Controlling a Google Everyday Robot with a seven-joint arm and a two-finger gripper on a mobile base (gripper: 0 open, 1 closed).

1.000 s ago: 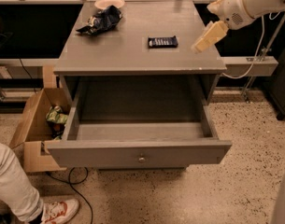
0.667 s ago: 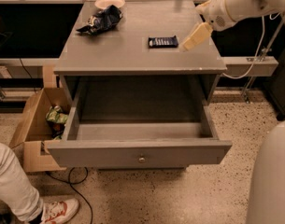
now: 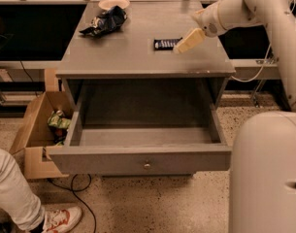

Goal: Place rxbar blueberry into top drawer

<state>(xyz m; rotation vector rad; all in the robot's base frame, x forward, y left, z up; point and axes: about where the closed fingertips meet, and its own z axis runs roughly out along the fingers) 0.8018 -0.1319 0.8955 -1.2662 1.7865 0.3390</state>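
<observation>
Slanting hand beside rxbar blueberry

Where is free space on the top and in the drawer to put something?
The open top drawer looks bare inside. On the tabletop, the front strip is free, also the middle between the chip bag and the snack bar. It is crowded at the right, where the gripper hangs beside the bar, and back left by the bowl.
</observation>
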